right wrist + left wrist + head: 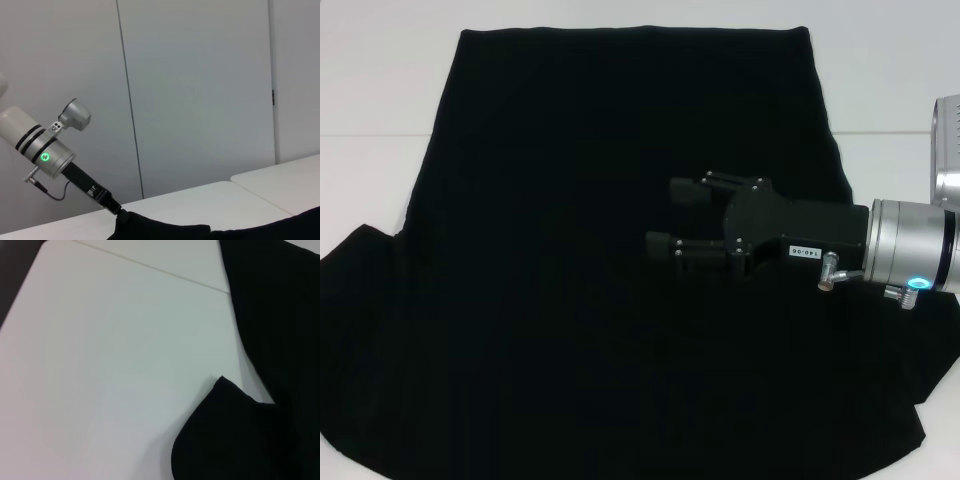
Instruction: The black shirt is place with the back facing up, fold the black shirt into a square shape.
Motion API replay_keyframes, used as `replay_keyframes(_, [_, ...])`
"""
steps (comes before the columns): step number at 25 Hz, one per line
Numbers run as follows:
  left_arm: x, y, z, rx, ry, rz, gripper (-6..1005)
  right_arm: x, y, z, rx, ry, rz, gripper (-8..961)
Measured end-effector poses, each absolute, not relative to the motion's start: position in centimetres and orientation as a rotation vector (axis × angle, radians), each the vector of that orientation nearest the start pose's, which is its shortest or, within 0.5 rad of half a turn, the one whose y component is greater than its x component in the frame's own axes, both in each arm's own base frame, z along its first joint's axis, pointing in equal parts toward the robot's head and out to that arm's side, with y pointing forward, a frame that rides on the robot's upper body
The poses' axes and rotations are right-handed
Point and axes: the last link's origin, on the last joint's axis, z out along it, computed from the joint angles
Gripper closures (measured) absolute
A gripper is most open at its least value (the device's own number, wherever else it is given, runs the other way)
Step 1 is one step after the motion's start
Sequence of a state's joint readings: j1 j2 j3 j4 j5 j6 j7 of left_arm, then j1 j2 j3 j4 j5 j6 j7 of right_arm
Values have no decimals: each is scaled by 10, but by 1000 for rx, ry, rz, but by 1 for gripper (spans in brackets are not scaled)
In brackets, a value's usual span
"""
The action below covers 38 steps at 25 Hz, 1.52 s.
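The large plain black soft-fabric short-sleeved shirt lies spread flat across the white worktop, covering most of it. Its straight hem runs parallel to the far edge of the worktop, and the body widens toward the near edge, where the two sleeves fan out toward the near left and near right corners. No lettering shows on the upward side.

The right claw reaches in from the right edge of the worktop and hovers over the middle of the shirt, its black body joined to a silver wrist cylinder with a lit blue ring. Its two black fingers point toward the left edge and stand apart, with dark fabric showing between them; whether they touch the cloth I cannot tell.

In the right wrist view, the left claw slants down to the shirt's edge near the left edge of the worktop, its tip meeting the black fabric, which rises slightly there. Its fingers are closed, and the tip merges with the cloth. The left arm's silver wrist carries a lit green ring.

The left wrist view shows one rounded sleeve lying on bare worktop, with the shirt's side edge running beside it.
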<state>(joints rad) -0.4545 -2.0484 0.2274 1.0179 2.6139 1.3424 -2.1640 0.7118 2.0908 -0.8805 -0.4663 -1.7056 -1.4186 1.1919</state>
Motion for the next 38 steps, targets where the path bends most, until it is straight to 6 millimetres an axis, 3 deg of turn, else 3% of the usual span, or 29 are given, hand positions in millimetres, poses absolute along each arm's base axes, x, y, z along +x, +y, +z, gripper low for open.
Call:
replay_keyframes(23, [-401, 295, 134, -1726, -1565, -235, 998, 186, 371, -40, -2731, 326, 893, 98])
replay_keyframes(38, [-383, 295, 131, -1852, -1577, -259, 998, 184, 372, -41, -2729, 308, 895, 98])
